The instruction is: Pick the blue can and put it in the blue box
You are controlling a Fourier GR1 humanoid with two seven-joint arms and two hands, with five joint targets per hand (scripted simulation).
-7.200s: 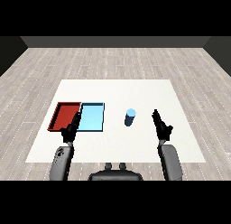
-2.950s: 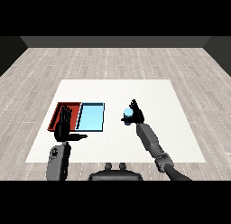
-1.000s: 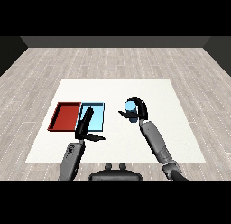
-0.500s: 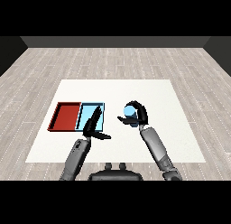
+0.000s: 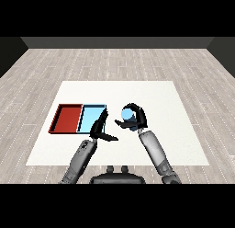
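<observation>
While the right hand (image 5: pixel 134 119) curls round the blue can (image 5: pixel 126 115), that can sits up off the white table (image 5: pixel 174 116), wrapped by black fingers and thumb with its pale blue side and rounded top peeking out toward the left. It hangs just to the right of the light blue tray (image 5: pixel 91 118), close to the tray's right edge but outside it. No label, brand or lettering can be read on the can; its surface shows as plain blue.

Over on the other side, the left hand (image 5: pixel 99 129) holds nothing: its fingers are straight and pointing up and forward, thumb sticking out to the right along the tabletop. It overlaps the near right corner of the light blue tray in the view, though whether it touches the rim cannot be told. Its grey forearm runs down toward the lower left.

The red tray (image 5: pixel 67 118) lies touching the left side of the light blue one, the pair sitting side by side on the left half of the table. Neither tray carries any visible writing. The right forearm slants in from the lower right, up to the hand with the can. Grey plank flooring (image 5: pixel 119 61) surrounds the table.
</observation>
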